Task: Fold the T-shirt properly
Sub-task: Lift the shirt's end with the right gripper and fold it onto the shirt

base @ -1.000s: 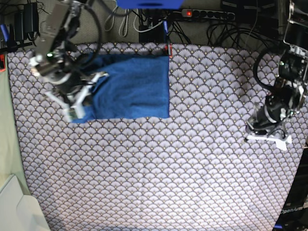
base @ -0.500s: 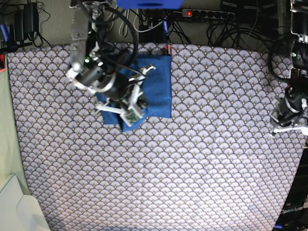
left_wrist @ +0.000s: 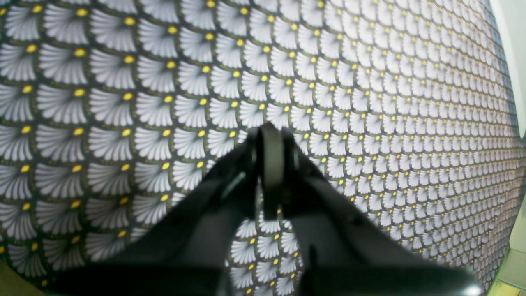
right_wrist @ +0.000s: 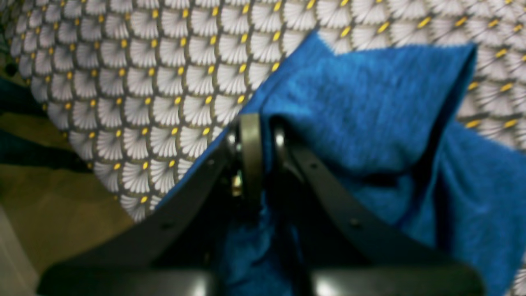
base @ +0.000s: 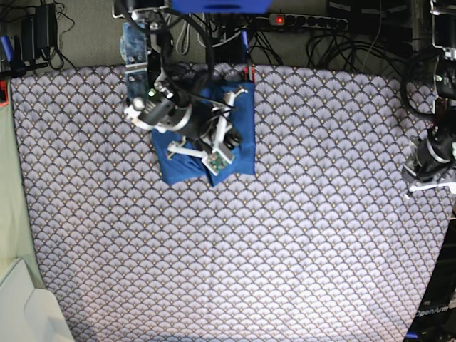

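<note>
The right claw (base: 226, 146), pinching a fold of the blue T-shirt (base: 242, 135), now sits further toward the shirt's far edge than a second ago, doubling the cloth over into a narrower stack. The left claw (base: 427, 187) now hangs at the table's (base: 285, 249) edge.

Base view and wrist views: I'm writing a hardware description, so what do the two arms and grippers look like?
The right arm is silver-grey metal with black cables and a small green light; its white bracket ends carry a small green board. The left arm is black and grey. Close up, the right gripper and left gripper show matte black fingers with small screw holes.
</note>
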Available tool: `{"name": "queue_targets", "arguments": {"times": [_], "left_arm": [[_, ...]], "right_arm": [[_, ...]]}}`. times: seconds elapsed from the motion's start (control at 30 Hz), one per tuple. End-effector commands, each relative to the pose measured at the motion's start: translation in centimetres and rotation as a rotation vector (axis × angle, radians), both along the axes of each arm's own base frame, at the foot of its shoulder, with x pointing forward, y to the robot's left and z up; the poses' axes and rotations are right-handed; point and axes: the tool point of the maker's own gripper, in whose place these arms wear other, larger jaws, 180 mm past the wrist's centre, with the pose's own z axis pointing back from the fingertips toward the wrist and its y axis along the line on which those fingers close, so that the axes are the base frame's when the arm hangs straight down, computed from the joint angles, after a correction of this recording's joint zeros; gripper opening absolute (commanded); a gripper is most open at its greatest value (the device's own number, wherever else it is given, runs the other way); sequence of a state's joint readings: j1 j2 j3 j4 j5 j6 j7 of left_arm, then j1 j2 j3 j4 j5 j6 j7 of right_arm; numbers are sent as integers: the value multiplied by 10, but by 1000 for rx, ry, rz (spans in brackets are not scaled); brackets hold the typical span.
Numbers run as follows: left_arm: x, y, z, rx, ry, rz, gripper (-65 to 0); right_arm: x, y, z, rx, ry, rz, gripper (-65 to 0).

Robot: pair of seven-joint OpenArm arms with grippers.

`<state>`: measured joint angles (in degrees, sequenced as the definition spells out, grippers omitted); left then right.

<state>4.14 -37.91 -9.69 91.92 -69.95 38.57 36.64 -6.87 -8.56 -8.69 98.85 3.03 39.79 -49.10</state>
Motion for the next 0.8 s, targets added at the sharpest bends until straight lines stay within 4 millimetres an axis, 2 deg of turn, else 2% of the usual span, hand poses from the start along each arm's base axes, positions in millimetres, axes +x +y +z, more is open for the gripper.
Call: {"name": "queue_targets", "arguments": {"times": [0.0,0.23,0.3,0.5,0.57,0.63,0.77], "left_arm": [[5,-2,12,-52,-16,11,-647],[4,-3,11,-56,-12,8,-647],[4,-3,11,-56,-12,8,-647],[4,-3,11,-57,-11,7,-647],[4,-3,11,-57,-11,7,-647],[4,-3,11,-58,-10,6,-647],[4,-3,11,-58,-10,6,-647]], "right_arm": [[10,7,15,42,-47,3,-650],[15,15,16,44,-50,28,-636],[15,15,16,44,-50,28,-597],[11,21,17,44,-51,50,-411],[10,21,16,41,-48,50,-383],[13,20,28,45,-85,45,-377],[19,14,73,56,-223,27,-378]]}}
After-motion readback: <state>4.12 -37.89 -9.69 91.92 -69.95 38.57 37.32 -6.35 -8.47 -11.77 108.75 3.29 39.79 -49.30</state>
